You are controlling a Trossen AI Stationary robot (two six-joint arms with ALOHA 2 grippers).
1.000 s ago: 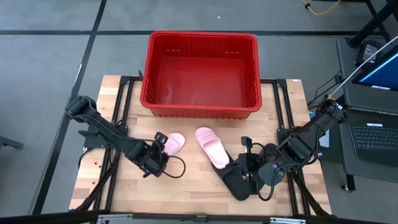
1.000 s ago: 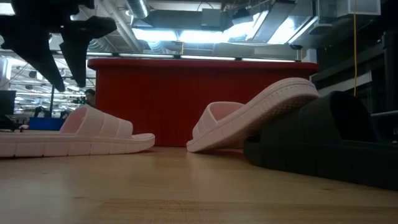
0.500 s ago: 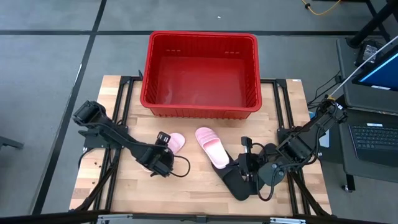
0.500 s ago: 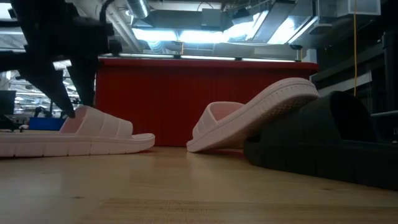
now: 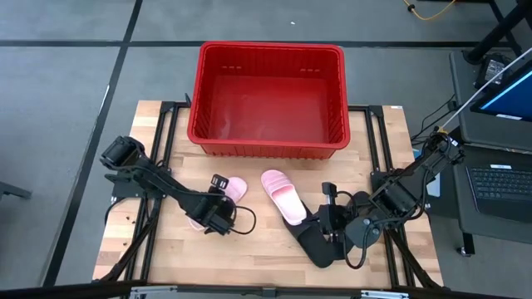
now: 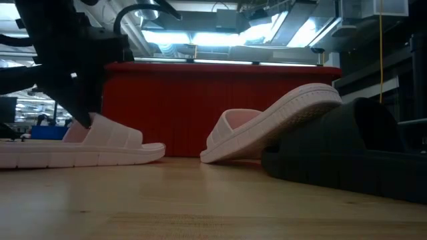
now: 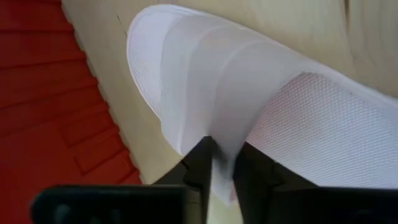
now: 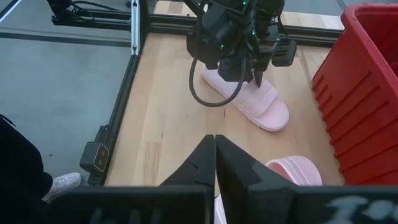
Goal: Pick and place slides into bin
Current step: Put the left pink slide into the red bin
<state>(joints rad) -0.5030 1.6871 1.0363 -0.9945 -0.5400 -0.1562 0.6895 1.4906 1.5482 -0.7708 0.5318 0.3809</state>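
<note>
Your left gripper (image 5: 218, 202) has its fingers pinching the strap of the pink slide (image 5: 226, 193) lying flat on the table (image 5: 266, 257), ready to lift into the empty bin (image 5: 267, 144), while your right gripper (image 5: 331, 218), fingers pressed together, waits over the black slide (image 5: 314, 242).

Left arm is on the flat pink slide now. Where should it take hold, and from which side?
Take the broad strap of the left pink slide, coming down from above. The slide lies flat, sole down, so the arched strap stands clear of the footbed with room for a finger beneath. The left gripper already has its fingers either side of the strap's edge.
</note>
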